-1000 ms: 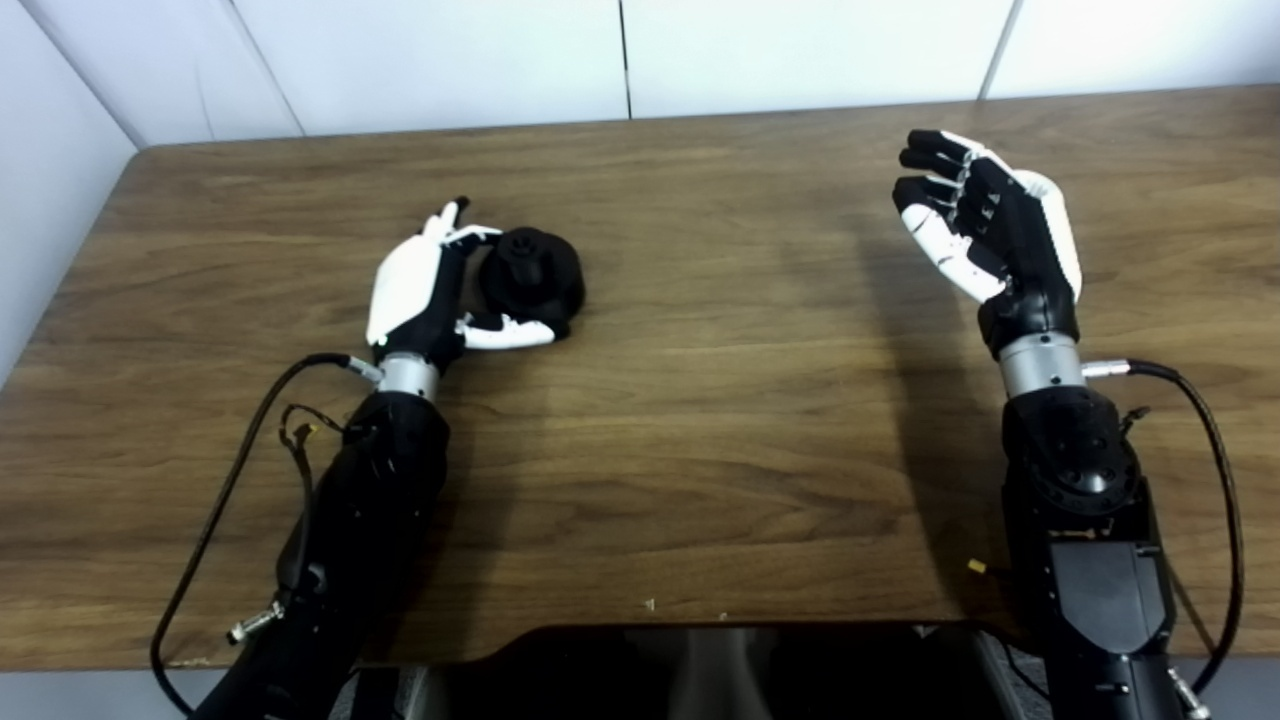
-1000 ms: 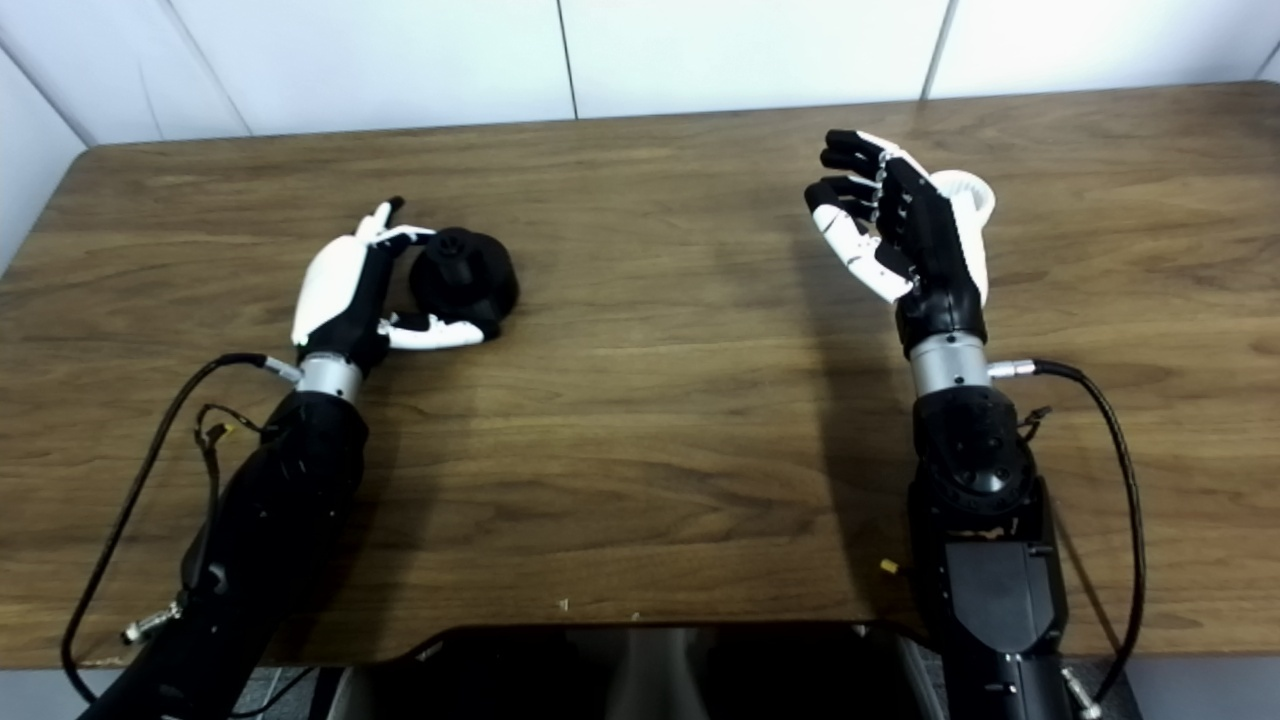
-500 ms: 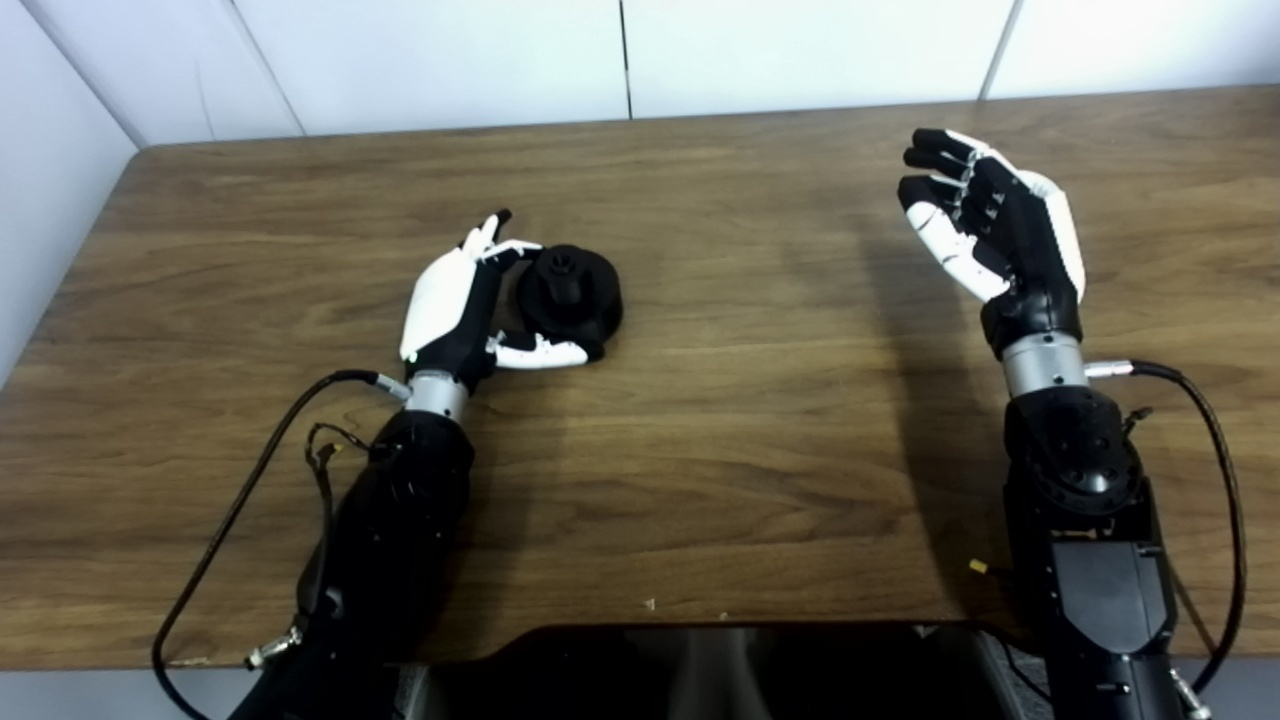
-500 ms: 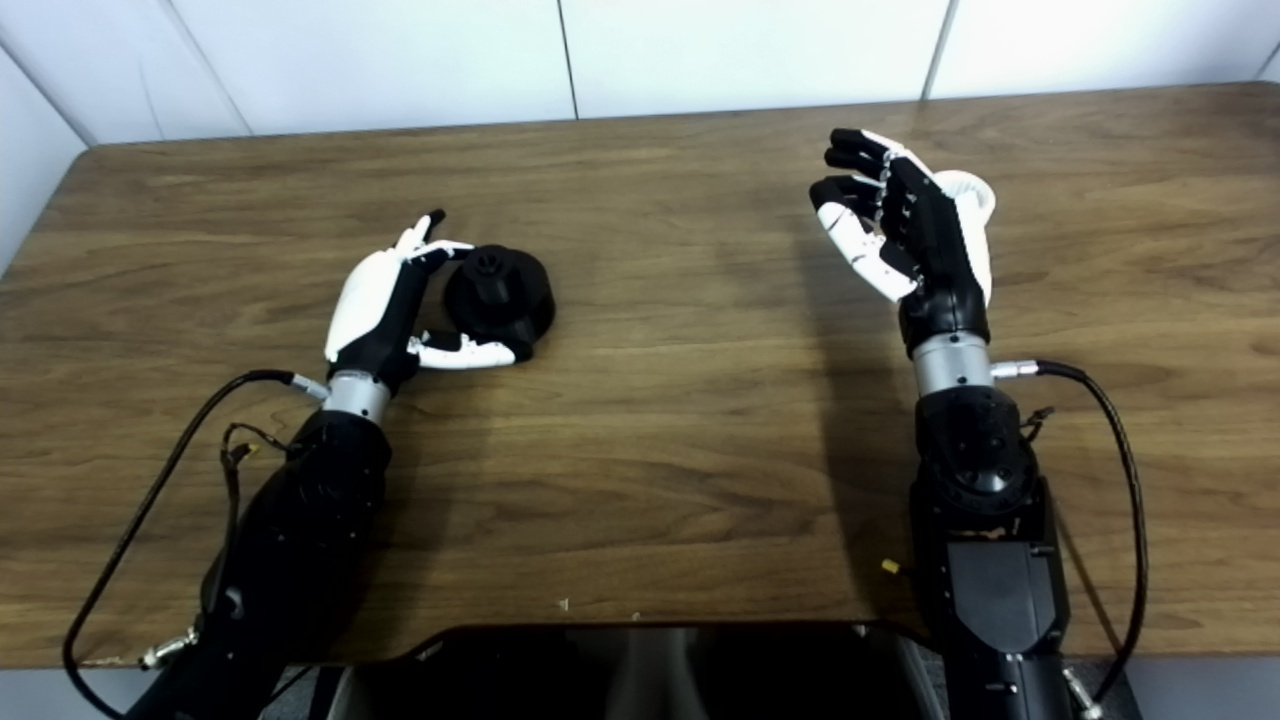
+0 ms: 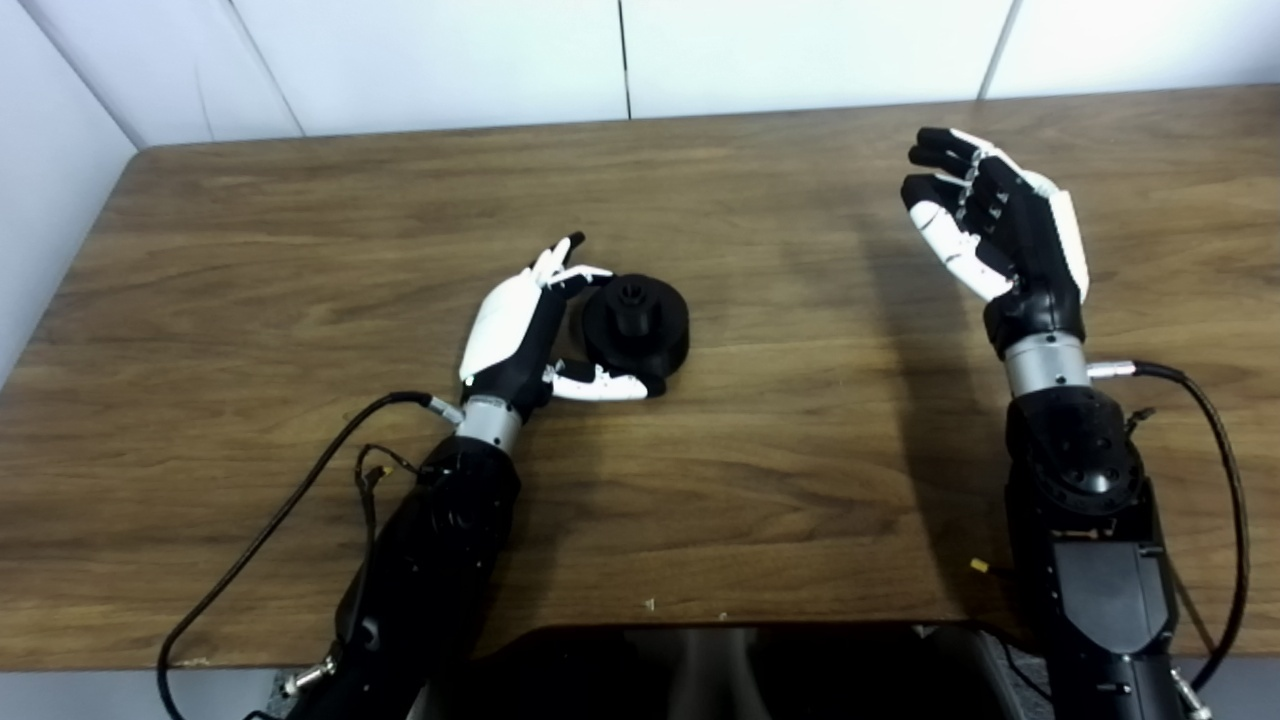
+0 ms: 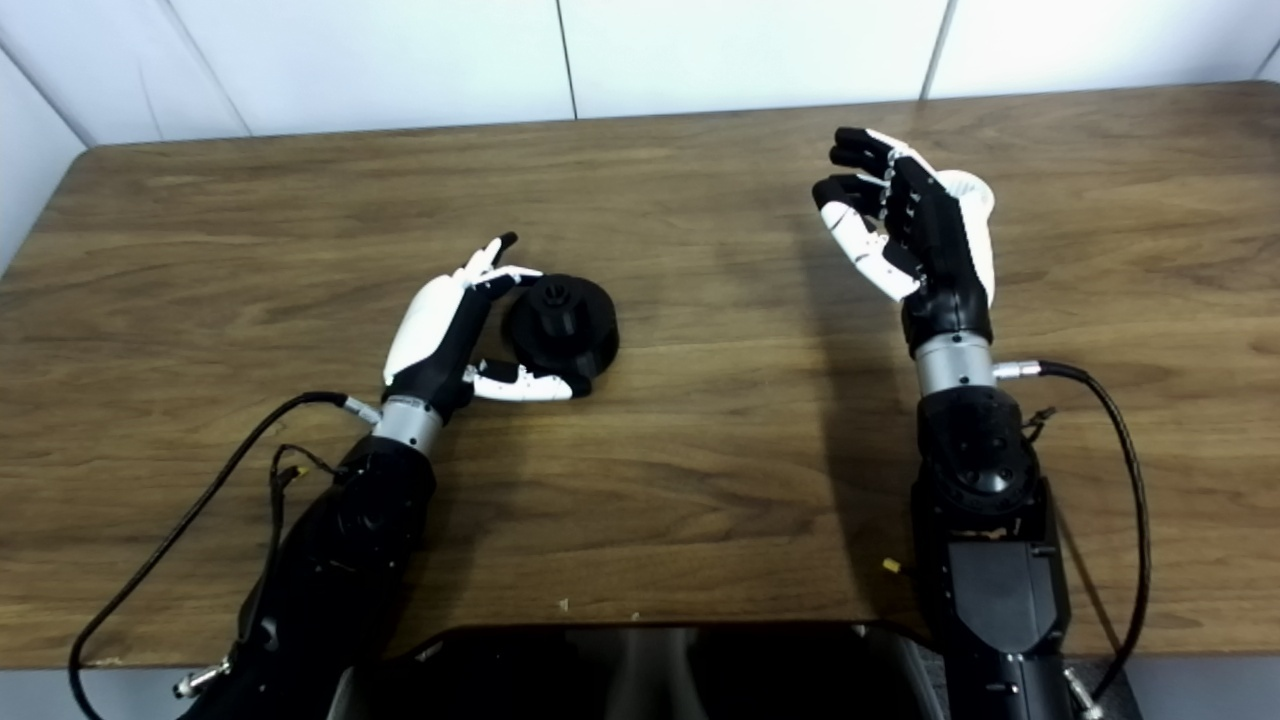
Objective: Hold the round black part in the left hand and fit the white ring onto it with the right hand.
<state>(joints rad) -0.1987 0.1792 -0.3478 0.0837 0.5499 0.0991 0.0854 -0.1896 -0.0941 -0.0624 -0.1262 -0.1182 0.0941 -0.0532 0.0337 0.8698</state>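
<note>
The round black part (image 5: 637,320) with a raised hub sits low over the wooden table (image 5: 780,430), left of the middle. My left hand (image 5: 515,325) is shut on it: the thumb lies under its near side and the fingers curl round its far left side. My right hand (image 6: 910,235) is half open and empty, held up at the right with its palm facing left. The white ring (image 6: 972,190) lies on the table just behind the right hand. Most of it is hidden by the hand, and only its far right rim shows in the right eye view.
Black cables loop beside both forearms, one on the left (image 5: 270,520) and one on the right (image 5: 1215,440). A dark unit (image 5: 720,665) sits at the table's near edge. A white wall (image 5: 620,50) closes off the back, and the table ends at the left (image 5: 60,300).
My left hand has moved to the right and nearer to me along the table, taking the round black part with it. My right hand has barely moved.
</note>
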